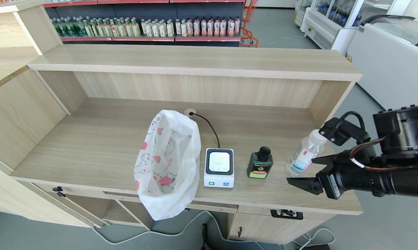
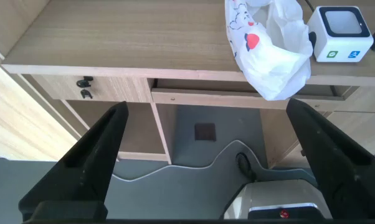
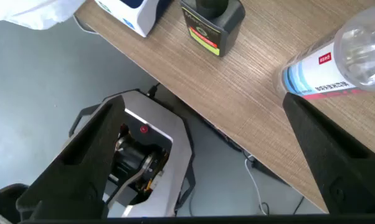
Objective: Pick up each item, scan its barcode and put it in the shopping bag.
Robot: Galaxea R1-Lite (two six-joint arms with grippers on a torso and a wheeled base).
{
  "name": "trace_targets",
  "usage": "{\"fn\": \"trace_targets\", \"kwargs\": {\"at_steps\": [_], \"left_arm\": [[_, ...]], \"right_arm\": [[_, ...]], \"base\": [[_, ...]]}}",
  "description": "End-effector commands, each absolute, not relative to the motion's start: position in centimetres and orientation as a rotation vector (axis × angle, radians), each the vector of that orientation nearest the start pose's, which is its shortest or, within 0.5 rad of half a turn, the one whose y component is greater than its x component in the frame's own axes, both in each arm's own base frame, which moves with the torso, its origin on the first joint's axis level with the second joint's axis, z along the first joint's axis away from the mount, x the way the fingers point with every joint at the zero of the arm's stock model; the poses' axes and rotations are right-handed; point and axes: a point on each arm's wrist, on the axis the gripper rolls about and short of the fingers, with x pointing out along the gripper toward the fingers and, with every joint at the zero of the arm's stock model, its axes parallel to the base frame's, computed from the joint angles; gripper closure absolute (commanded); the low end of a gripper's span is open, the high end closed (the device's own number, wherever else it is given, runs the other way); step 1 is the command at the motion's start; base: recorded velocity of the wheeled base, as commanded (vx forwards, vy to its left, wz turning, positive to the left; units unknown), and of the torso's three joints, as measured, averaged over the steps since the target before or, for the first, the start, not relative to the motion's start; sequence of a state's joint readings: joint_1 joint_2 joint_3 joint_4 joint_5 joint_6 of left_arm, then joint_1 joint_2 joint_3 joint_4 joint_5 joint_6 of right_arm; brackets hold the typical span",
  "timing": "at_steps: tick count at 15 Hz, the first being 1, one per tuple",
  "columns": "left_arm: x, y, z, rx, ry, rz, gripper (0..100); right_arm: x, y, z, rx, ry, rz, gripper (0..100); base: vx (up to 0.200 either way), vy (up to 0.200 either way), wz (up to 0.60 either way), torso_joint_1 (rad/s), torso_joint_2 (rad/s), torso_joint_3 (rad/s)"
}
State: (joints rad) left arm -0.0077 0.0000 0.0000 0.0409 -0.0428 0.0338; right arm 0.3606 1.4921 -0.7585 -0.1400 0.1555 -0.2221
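1. Hanging spread wide, pinching nothing: right claw (image 1: pixel 301 171), at the front edge of the counter (image 1: pixel 91 146).
2. Just beyond its fingertips, upright: clear water bottle (image 1: pixel 304 154).
3. Farther to its left: dark bottle (image 1: pixel 260 163), then white scanner (image 1: pixel 219 167).
4. Farthest left: open shopping bag (image 1: pixel 167 163).
5. Spread likewise, before the counter, near the bag: left claw (image 2: pixel 206 109).

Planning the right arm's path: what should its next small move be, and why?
Probably ease the open right tool left toward the dark bottle: it stands upright, ungrasped, in line with that tool, while the scanner and bag sit to its left.
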Motion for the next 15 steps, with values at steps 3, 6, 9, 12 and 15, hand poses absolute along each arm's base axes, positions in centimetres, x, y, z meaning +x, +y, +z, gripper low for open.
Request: {"fn": "trace_targets", "kwargs": {"at_steps": [3, 6, 9, 12, 15], "left_arm": [[-2.3, -0.1, 7.1, 0.033, 0.041, -0.051, 0], [-2.3, -0.1, 7.1, 0.033, 0.041, -0.051, 0], [-2.3, -0.1, 7.1, 0.033, 0.041, -0.051, 0], [-2.3, -0.1, 7.1, 0.033, 0.039, -0.051, 0], [-2.3, -0.1, 7.1, 0.033, 0.039, -0.051, 0]], "right_arm": [[25.1, 9.6, 14.9, -0.312, 0.56, 0.572, 0], [27.2, 10.3, 13.2, -0.345, 0.528, 0.579, 0], [28.5, 11.1, 11.8, -0.344, 0.5, 0.594, 0], [29.5, 11.7, 10.6, -0.326, 0.473, 0.649, 0], [31.4, 12.5, 8.4, -0.322, 0.397, 0.675, 0]], "base": [[0.0, 0.0, 0.0, 0.0, 0.0, 0.0], [0.0, 0.0, 0.0, 0.0, 0.0, 0.0], [0.0, 0.0, 0.0, 0.0, 0.0, 0.0], [0.0, 0.0, 0.0, 0.0, 0.0, 0.0], [0.0, 0.0, 0.0, 0.0, 0.0, 0.0]]}}
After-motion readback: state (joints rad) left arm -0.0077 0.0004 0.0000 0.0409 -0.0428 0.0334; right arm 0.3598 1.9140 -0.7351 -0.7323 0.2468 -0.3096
